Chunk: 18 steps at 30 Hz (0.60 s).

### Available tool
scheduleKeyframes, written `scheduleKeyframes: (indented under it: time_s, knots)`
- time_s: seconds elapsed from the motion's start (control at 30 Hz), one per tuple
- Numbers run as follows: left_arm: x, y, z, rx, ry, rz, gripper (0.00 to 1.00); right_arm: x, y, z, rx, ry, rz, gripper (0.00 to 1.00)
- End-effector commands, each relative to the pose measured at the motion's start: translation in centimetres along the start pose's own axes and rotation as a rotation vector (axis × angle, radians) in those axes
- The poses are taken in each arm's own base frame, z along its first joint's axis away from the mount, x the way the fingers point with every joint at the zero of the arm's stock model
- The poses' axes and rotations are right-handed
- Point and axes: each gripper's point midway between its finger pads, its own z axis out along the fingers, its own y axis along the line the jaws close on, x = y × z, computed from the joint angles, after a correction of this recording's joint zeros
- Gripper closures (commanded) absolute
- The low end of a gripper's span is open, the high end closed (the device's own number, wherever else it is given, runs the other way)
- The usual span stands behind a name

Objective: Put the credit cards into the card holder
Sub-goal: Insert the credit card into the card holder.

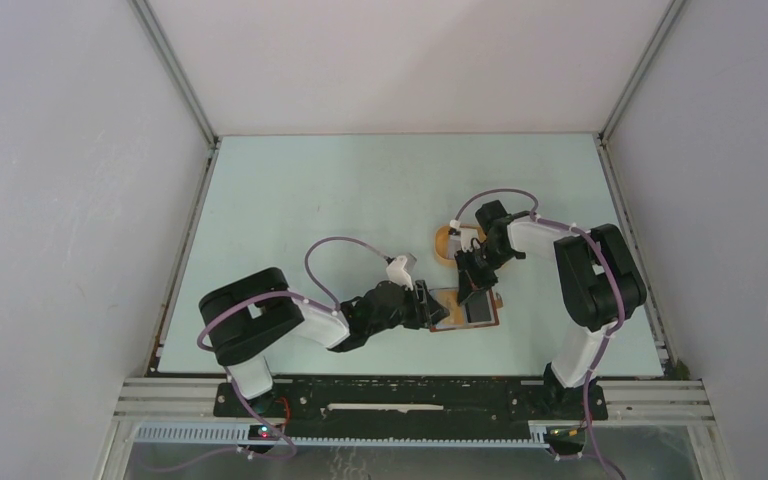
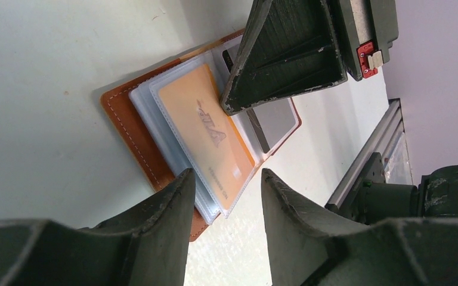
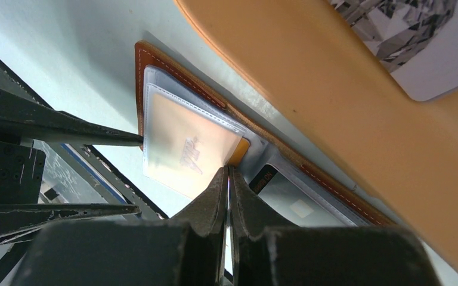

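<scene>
Beneath the right hand (image 3: 227,174), grey credit card (image 3: 292,201) half-hidden in card holder (image 3: 155,56)

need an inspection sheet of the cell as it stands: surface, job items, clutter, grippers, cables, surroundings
surface: pale green table, matte.
job's things: card holder lies open and flat; orange card sits in a clear sleeve; grey card with a dark stripe on the other half; printed card lies in the tray.
clutter: orange-yellow tray just beyond the holder; nothing else seen.
grippers: left gripper open, fingers apart at the holder's edge; right gripper fingers shut at the sleeves' edge, what they pinch cannot be told.
cables: purple cable loops above each arm.
surroundings: plain pale walls; metal rails at the near edge.
</scene>
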Motion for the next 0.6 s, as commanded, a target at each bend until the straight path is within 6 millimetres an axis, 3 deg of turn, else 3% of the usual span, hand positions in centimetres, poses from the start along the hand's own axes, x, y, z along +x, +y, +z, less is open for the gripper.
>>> scheduleKeyframes:
  time_s: [0.0,0.57]
  knots:
    - [-1.09,-1.09,0.32,0.039,-0.03,-0.02,0.5,-0.43,-0.93,0.23,0.052,0.005,-0.012,0.9]
    - [-0.53,-1.53,1.19,0.07,-0.004,-0.05,0.51,-0.37,-0.7,0.2,0.041,0.007,-0.015,0.89]
